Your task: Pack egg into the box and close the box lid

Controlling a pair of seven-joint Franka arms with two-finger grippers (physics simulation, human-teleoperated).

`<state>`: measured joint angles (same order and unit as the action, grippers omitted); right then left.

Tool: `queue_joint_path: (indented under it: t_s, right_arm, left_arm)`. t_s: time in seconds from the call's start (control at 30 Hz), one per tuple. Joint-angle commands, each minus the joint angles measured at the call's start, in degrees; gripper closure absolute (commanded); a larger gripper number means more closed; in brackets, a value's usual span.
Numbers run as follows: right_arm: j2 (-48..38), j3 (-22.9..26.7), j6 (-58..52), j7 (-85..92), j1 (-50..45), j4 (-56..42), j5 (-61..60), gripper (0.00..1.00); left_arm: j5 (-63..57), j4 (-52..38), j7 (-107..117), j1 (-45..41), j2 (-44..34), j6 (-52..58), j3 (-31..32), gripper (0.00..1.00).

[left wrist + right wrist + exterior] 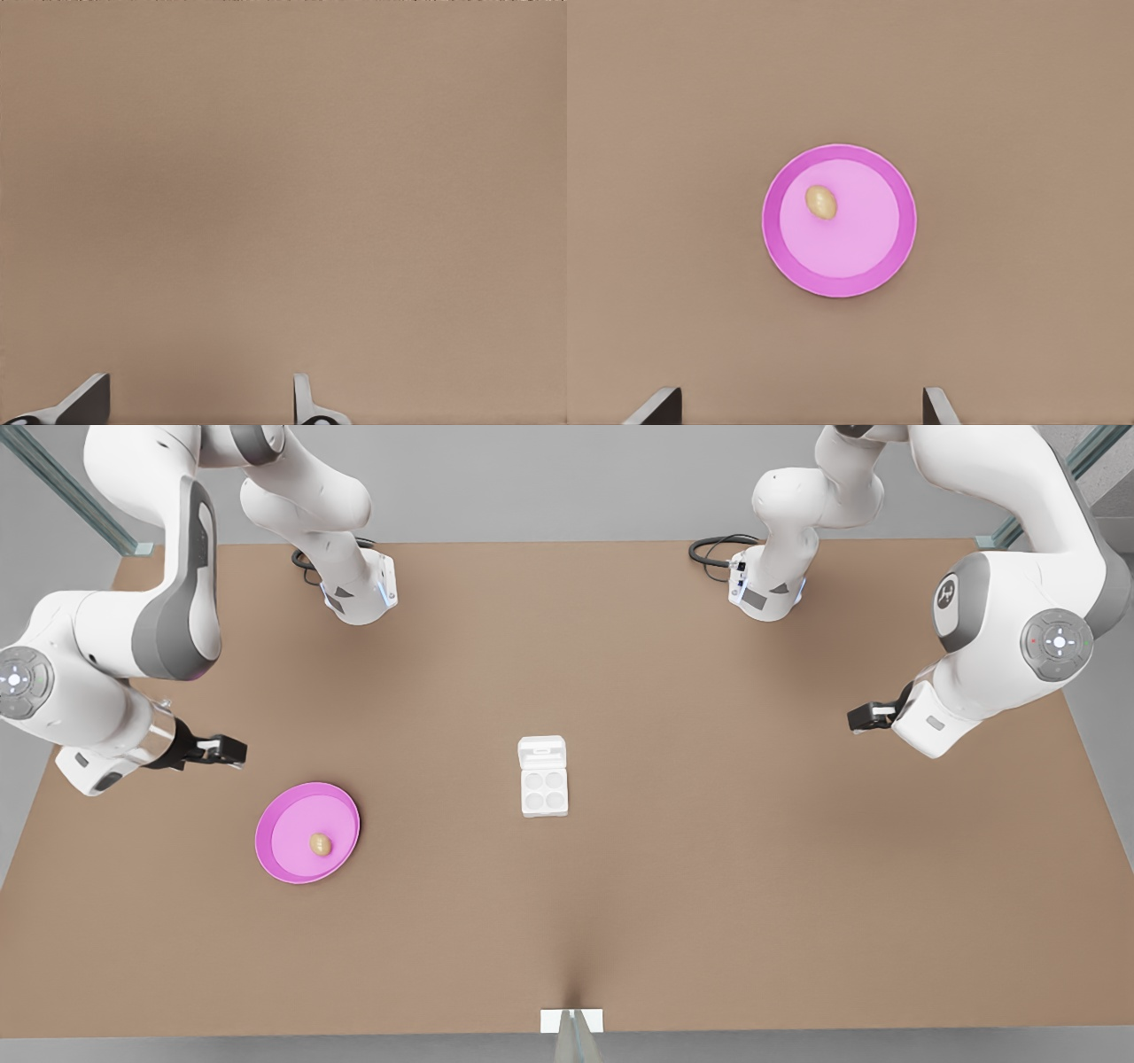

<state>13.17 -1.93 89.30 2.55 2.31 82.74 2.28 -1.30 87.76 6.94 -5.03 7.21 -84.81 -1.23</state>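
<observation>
Right gripper [232, 751] hovered wide open, empty, near round pink plate [283, 864] | small tan-brown oval egg [321, 844] there: descend centred, close gently | left gripper [861, 716] open, waiting | white four-cup carton [543, 794] lid open.

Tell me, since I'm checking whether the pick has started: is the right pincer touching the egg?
Apart. In the right wrist view the egg lies on the pink plate, and bare table separates the plate from the open right pincer.

No readable text, labels, brands or numbers appear on anything.
</observation>
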Motion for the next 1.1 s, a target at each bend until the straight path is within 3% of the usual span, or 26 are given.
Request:
queue_joint_path:
  t_s: [0.0,0.07,0.13,0.27,0.67,1.07]
  right_arm:
    - [0.45,0.00,0.17,0.00,-0.02,-0.04,0.01,0.00]
    - [5.89,-0.44,8.95,0.88,-0.37,1.54,0.18,0.00]
    - [6.51,-0.53,21.35,3.24,-2.13,10.94,0.45,0.00]
    - [10.82,-0.70,31.02,13.09,-2.39,17.01,0.89,0.00]
    - [19.78,-0.35,42.18,23.90,-1.96,21.41,1.24,0.00]
    - [25.06,-0.18,45.44,25.58,-1.52,18.77,2.38,0.00]
  left_arm:
    - [-0.01,0.04,0.00,0.02,-0.09,0.00,0.00,0.00]
    - [-0.01,-0.05,0.00,0.02,-0.18,-0.09,0.00,0.00]
    - [-0.10,0.04,0.00,0.02,-0.18,-0.09,0.00,0.00]
    - [-0.10,0.13,0.00,0.02,-0.18,-0.09,0.00,0.00]
    - [-0.10,0.21,0.00,-0.06,0.00,-0.27,0.00,0.00]
    - [-0.10,0.21,0.00,-0.15,0.35,-0.44,0.09,0.00]
